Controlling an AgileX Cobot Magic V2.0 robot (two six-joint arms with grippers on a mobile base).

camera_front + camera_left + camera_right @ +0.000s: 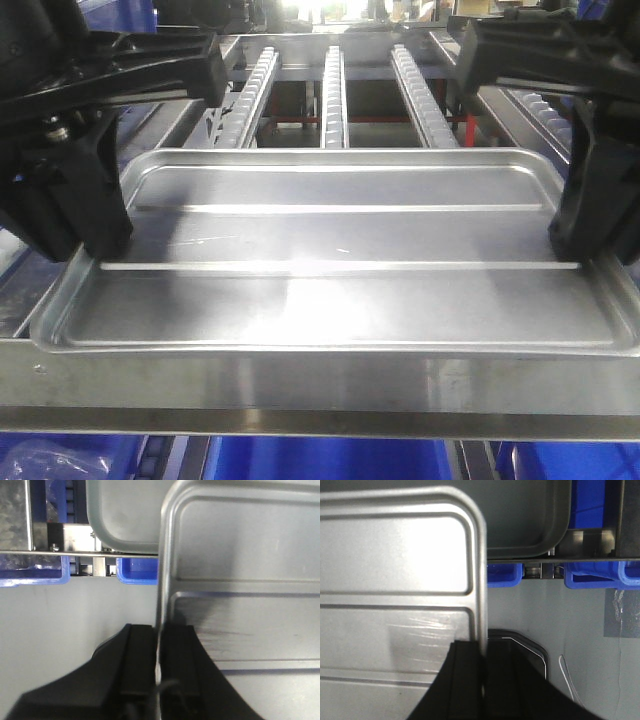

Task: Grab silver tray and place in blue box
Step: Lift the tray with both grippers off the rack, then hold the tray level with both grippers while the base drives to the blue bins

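Left hand [159, 642]: clamped on silver tray [330, 240] rim.
Right hand [483, 672]: gripping opposite rim.
Left to do: lowering into blue box [330, 462].

Silver tray [340, 240]: bright, mirror-like metal, two pale parallel stripes along the floor — white glare patches in the middle. Second tray [125, 515]: dull plain grey. Left gripper [158, 631] and right gripper [483, 648]: matt black. Bins [592, 575]: solid blue. Roller rails [333, 90]: silver, ribbed. Floor [75, 615]: flat grey.
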